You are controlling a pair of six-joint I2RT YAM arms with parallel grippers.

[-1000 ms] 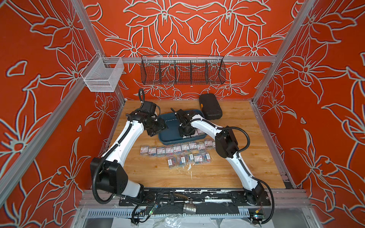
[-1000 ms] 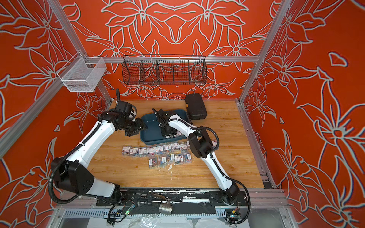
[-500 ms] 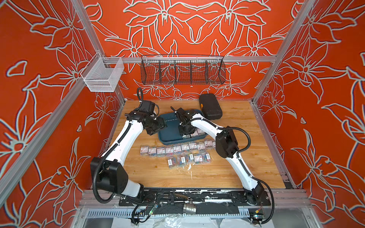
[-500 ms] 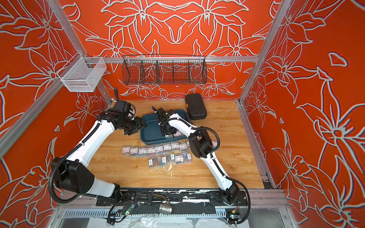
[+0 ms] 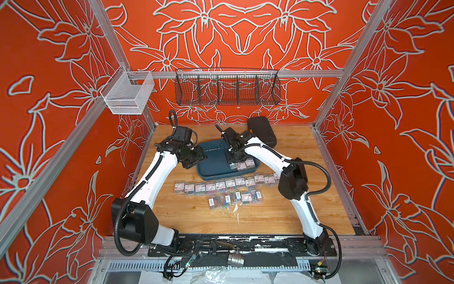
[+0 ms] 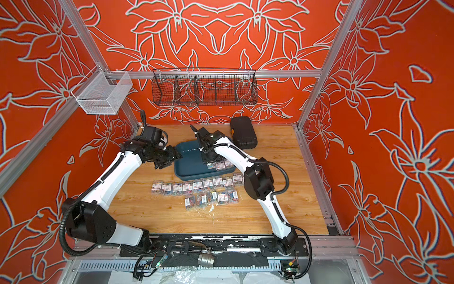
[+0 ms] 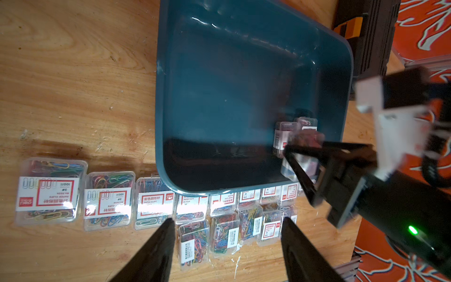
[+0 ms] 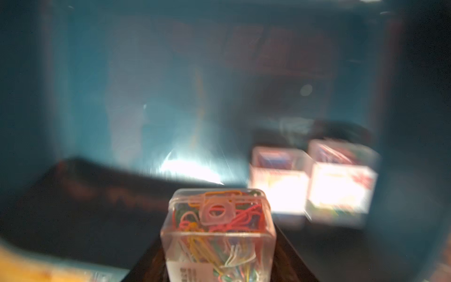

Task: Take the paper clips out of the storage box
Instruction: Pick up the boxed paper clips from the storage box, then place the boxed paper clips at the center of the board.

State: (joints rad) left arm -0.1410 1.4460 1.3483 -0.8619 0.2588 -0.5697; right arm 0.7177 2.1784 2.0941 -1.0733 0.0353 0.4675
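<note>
The storage box is a dark teal tray at the back middle of the table. My right gripper reaches down into its near right corner and is shut on one clear box of paper clips. Two more boxes of paper clips lie beside it in that corner. Several boxes of paper clips lie in two rows on the wood in front of the tray. My left gripper hangs open and empty at the tray's left rim.
A black hard case lies behind the tray to the right. A black wire basket hangs on the back rail and a white mesh basket on the left rail. White flecks mark the wood near the rows.
The left arm holds nearly the same place, but the right arm has moved up and to the right. The right wrist view is blurred, so that gripper is moving slightly with its box.
</note>
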